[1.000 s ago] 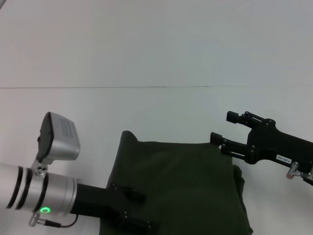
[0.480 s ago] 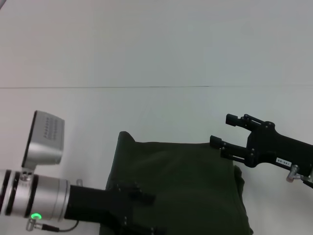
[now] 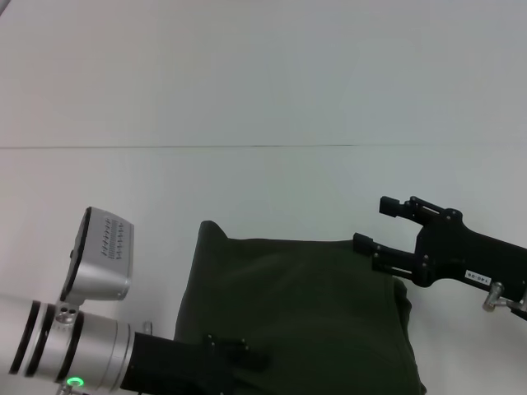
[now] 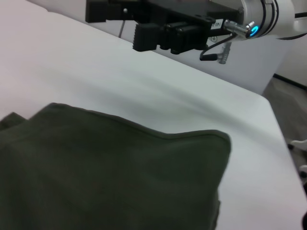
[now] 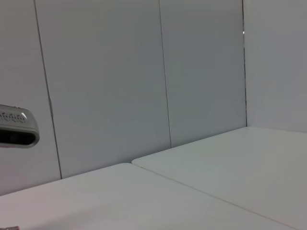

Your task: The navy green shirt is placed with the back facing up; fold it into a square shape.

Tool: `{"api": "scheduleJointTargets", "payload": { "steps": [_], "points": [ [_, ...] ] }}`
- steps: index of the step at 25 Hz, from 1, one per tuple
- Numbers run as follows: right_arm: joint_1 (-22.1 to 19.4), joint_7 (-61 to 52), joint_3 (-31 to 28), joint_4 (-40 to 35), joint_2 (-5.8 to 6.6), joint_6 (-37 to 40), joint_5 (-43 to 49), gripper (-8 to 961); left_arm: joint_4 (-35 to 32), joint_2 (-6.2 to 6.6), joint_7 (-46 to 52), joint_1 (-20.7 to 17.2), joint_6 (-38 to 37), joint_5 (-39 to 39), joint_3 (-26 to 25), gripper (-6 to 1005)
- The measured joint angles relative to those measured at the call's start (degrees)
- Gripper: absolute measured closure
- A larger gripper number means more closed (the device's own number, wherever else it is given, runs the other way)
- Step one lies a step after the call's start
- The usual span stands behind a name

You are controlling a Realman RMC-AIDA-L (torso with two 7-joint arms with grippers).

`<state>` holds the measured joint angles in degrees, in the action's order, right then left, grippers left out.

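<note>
left claw [image 3: 235,355] over shirt | shirt [image 3: 296,313] folded | right claw [image 3: 380,224] beside

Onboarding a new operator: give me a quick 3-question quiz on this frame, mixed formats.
1. True or false: the navy green shirt lies spread out flat with both sleeves showing.
2. Which gripper is at the shirt's right edge? A) left gripper B) right gripper
3. Fill in: in the head view, the left gripper is over the shirt's ____ near corner.

Key:
1. False; it is already a folded block.
2. B; the right gripper has its fingers open there.
3. left
</note>
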<state>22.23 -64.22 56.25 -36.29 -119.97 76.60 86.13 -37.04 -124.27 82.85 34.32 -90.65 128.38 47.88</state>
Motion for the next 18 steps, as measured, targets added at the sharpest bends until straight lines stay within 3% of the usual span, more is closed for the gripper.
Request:
{"api": "scheduleJointTargets", "payload": {
  "steps": [3,9,13,18],
  "points": [
    [-0.27,0.30,-0.04,0.00,0.00,0.17,0.01,115,-0.56,0.12,1.09,0.02,-2.74,-0.15,-1.29,66],
    [-1.02,0.96,-0.09,-0.88,0.18,4.11,4.05,115,-3.30,0.82,0.77,-1.02,-10.07,-3.57,-11.74,66],
    [-1.95,5.18,-0.04,0.00,-0.17,6.03,8.45,115,-3.37,1.28,0.62,-1.49,-10.49,-4.17,-17.11,67],
    [-2.62,12.60,0.09,4.57,-0.21,6.04,9.11,116,-3.09,1.33,0.35,-1.95,-9.91,-5.48,-18.97,67]
  ]
}}
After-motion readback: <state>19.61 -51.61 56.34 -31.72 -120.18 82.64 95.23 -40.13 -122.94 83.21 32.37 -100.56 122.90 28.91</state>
